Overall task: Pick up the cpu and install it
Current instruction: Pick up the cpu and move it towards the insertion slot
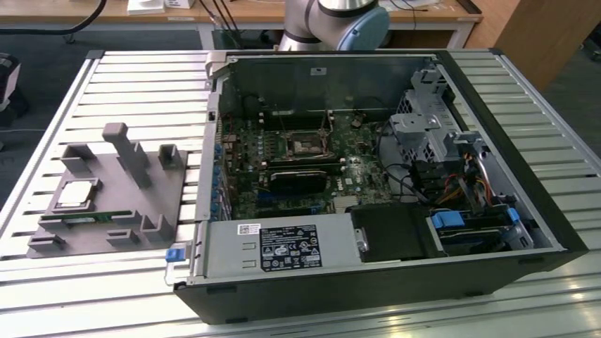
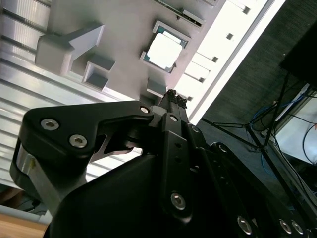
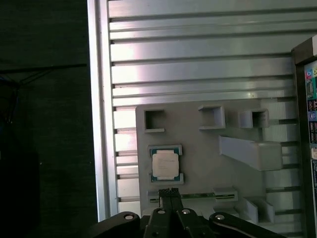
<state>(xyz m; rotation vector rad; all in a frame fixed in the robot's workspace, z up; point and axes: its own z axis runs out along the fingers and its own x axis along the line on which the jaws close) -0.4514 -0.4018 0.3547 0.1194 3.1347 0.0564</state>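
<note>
Fingers (image 3: 164, 198) of the black metal gripper (image 3: 169, 190) are pressed tight together, and they hold nothing. They point toward the flat grey plastic tray (image 3: 208, 163). The small square silver cpu (image 3: 165, 164) lies flat in its slot on that tray, just past the fingertips. The tray sits beside the big open black computer case (image 1: 376, 296).

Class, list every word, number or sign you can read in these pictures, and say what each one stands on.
No text here can be read.
The black label on the power supply: print too small to read.
The white sticker beside it: too small to read.
The marking on the cpu lid: too blurred to read.
</note>
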